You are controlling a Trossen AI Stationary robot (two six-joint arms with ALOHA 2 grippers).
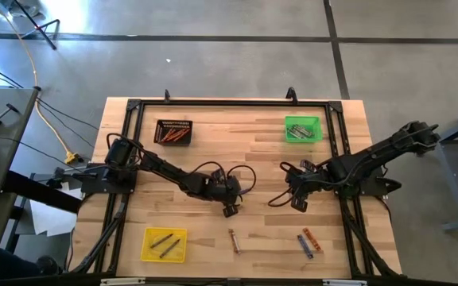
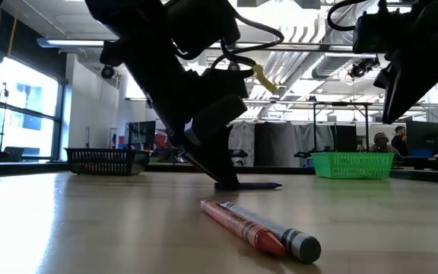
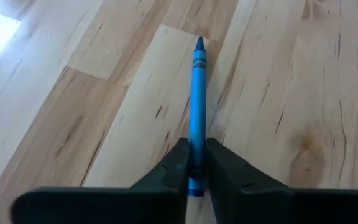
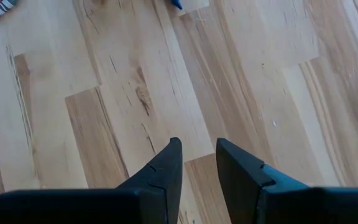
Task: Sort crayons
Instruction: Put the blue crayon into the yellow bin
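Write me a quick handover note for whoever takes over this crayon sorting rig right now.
Left pincer: low over mid-table, closed on a blue crayon whose tip lies on the wood.
Right pincer: open, empty, hovering over bare table right of centre.
Done: crayons already lie in the black tray at back left, the green tray at back right and the yellow tray at front left.
Left: the blue one in the left pincer, plus loose crayons near the front edge: an orange-red and grey pair, and a blue and orange pair to its right.
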